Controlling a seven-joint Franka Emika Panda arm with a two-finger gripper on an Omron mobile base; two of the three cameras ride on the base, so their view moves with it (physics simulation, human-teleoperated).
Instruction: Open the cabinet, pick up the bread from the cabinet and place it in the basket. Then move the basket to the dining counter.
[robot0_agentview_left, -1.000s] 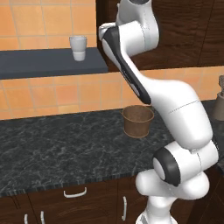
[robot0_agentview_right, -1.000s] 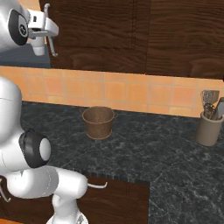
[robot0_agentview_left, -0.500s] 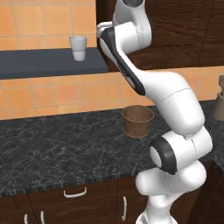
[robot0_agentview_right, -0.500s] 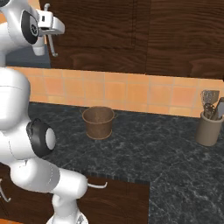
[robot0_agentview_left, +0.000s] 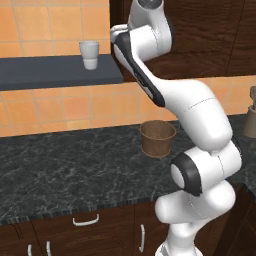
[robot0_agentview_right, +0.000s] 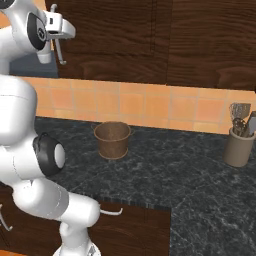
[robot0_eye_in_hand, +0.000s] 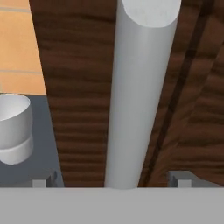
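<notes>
The basket (robot0_agentview_left: 157, 138) stands upright on the black surface (robot0_agentview_left: 65, 165) near its back edge, below the cabinet (robot0_agentview_right: 150, 35). A utensil pot (robot0_agentview_right: 238, 146) sits toward the surface's right end. On the shelf (robot0_agentview_left: 50, 72) is a white cup (robot0_agentview_left: 90, 54). The pincer (robot0_eye_in_hand: 111, 183) is open, its tips (robot0_eye_in_hand: 181, 178) either side of the handle (robot0_eye_in_hand: 138, 96) on the shut door.

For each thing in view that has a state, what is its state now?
cabinet: door closed.
handle: between the gripper's open fingertips, not yet clamped.
basket: upright on the black counter, empty.
white cup: upright on the shelf.
utensil holder: upright, holding utensils.
</notes>
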